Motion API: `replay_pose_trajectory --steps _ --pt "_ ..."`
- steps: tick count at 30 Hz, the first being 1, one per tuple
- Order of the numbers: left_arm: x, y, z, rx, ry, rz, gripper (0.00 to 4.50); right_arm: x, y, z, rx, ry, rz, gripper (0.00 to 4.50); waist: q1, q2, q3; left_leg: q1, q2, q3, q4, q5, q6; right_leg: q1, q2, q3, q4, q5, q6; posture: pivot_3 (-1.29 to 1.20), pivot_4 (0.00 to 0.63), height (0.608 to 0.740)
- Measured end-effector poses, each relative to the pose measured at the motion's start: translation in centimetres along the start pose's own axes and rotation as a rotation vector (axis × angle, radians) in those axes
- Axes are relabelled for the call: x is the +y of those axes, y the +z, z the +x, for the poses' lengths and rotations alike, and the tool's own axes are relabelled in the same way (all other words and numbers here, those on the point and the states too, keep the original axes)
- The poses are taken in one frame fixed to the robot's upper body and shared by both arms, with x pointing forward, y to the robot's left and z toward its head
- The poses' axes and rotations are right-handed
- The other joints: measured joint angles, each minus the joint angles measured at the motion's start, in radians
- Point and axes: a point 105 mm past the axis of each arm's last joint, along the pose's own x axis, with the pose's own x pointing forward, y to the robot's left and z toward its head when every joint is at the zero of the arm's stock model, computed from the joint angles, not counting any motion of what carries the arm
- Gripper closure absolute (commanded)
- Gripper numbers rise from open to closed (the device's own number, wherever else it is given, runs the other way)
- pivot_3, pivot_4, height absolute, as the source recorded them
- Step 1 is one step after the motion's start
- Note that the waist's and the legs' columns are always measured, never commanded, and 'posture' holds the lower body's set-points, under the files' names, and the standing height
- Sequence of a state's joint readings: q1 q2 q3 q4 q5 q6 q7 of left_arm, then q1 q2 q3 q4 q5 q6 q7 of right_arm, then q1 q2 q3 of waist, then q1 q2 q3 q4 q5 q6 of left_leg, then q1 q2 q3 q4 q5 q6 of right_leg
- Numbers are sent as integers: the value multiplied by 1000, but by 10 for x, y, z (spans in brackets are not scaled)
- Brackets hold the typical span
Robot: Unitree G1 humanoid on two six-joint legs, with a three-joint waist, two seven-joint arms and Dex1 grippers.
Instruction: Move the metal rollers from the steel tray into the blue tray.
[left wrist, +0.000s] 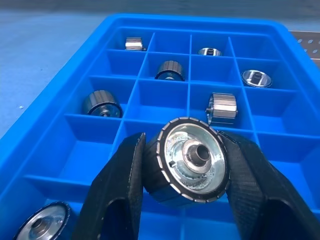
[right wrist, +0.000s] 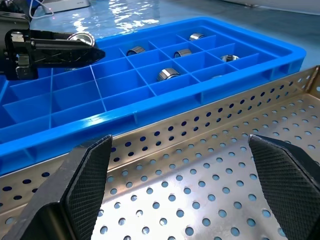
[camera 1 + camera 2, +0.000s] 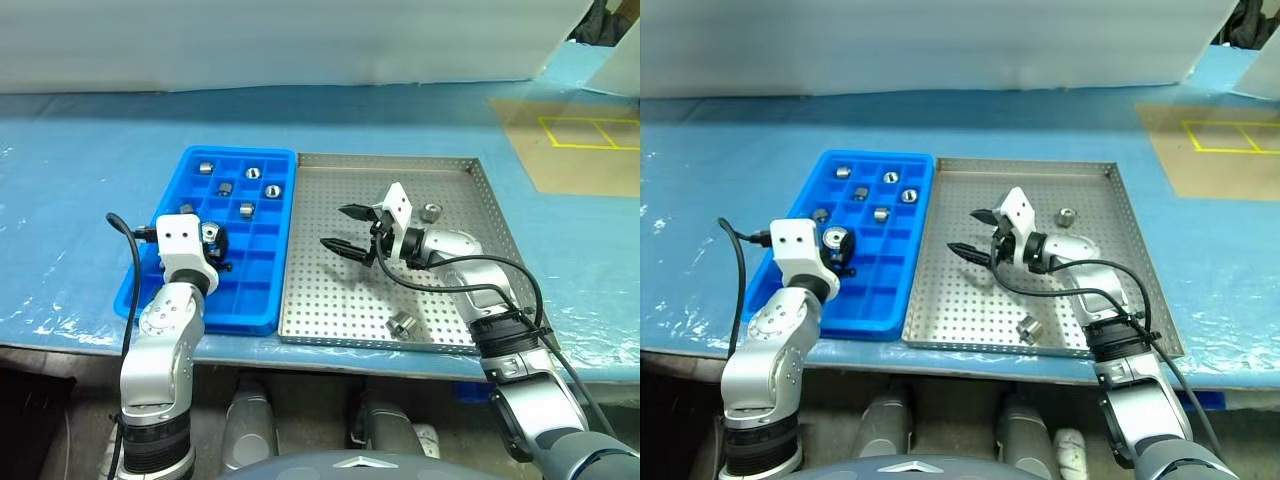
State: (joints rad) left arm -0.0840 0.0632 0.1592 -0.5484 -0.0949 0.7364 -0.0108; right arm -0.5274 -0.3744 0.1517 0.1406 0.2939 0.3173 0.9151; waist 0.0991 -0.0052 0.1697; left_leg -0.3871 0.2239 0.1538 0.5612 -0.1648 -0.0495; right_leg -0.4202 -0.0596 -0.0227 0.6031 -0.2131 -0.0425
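A roller is pinched by the left pincer above the blue tray; the right pincer is held spread, level, over the steel tray.

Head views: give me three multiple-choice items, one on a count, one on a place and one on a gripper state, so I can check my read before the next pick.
1. How many rollers lie in the steel tray?
A. none
B. two
C. five

2. Where is the roller that the left gripper holds?
A. above the blue tray
B. above the steel tray
C. resting on the steel tray's rim

3. How is the right gripper?
A. shut on a roller
B. shut on the blue tray's wall
C. open and empty

Answers:
1. B, as one roller lies near the far right and one near the front edge.
2. A, as blue compartments lie right under the held roller.
3. C, as its fingers stand wide apart over bare perforated floor.
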Motion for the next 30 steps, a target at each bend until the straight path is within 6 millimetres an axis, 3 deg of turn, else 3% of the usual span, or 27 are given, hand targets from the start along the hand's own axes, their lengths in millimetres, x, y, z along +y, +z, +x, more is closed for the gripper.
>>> replay_pose_trajectory --steps 13,19,20,24,30 --pt "21 -5 36 20 54 -8 2617 2 -7 -6 19 -21 10 0 -4 0 0 0 0 0 0 1 -1 -1 0 0 2 0 0 38 150 740" --pt "14 -14 41 54 22 -25 679 -1 -7 -10 22 -47 7 0 -6 0 0 0 0 0 0 1 -1 -1 0 0 2 0 0 -1 150 740" --pt "9 -13 41 53 2 -34 372 -2 -6 -11 22 -54 5 0 -4 0 0 0 0 0 0 1 -1 -1 0 0 2 0 0 -15 150 740" --pt "-33 0 45 33 -200 -64 372 -2 -6 -17 22 -84 -3 0 -4 0 0 0 0 0 1 1 -1 -1 0 1 3 0 0 -107 150 740" --pt "-111 47 36 -66 -678 31 372 2 -6 -53 49 -154 42 0 -20 0 0 2 -1 1 0 2 -3 -1 1 3 2 0 0 -216 150 740"
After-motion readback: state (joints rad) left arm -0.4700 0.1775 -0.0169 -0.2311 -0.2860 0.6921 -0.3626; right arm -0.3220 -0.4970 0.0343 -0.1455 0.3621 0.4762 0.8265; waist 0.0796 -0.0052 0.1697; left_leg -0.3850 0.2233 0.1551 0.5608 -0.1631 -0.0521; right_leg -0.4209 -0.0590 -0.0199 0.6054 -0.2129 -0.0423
